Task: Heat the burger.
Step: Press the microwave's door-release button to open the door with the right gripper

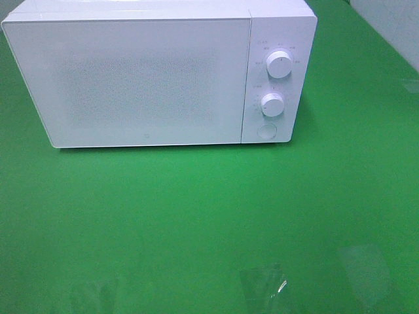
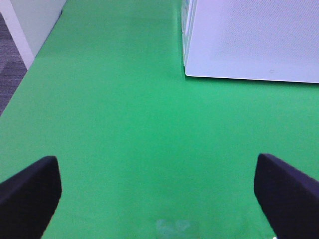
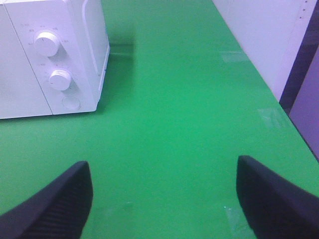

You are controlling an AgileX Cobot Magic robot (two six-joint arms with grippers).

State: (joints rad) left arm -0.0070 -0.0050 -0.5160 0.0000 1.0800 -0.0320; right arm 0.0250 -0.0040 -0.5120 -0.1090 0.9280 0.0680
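The burger shows in none of the three views, so where it is cannot be told.

High outside view: a white box-shaped microwave oven (image 1: 160,75) stands at the far side of a smooth bright green tabletop (image 1: 196,216). Its wide frosted white door (image 1: 131,85) is shut, and the inside cannot be seen through it. The control panel is to the right of the door. It carries a round white upper knob (image 1: 279,65), a round white lower knob (image 1: 272,104) under it, and a round white push button (image 1: 266,131) lowest of all. Close to the near edge of the table lies a small shiny see-through patch (image 1: 263,286).

Left wrist view: the left gripper (image 2: 159,199) hangs over bare green tabletop. Its two black fingers (image 2: 30,194) are spread wide apart and grip nothing. Ahead of it is a lower corner of the microwave oven, well apart from the fingers. A white upright panel (image 2: 35,20) borders the table edge, with grey floor (image 2: 10,59) beside it.

Right wrist view: the right gripper (image 3: 164,199) also hangs over bare green tabletop. Its two black fingers (image 3: 55,204) are held wide apart with nothing between them. Ahead stands the knob end of the microwave oven, well apart from the fingers, with both knobs and the push button in sight. A white wall (image 3: 264,40) runs along the table's right edge.
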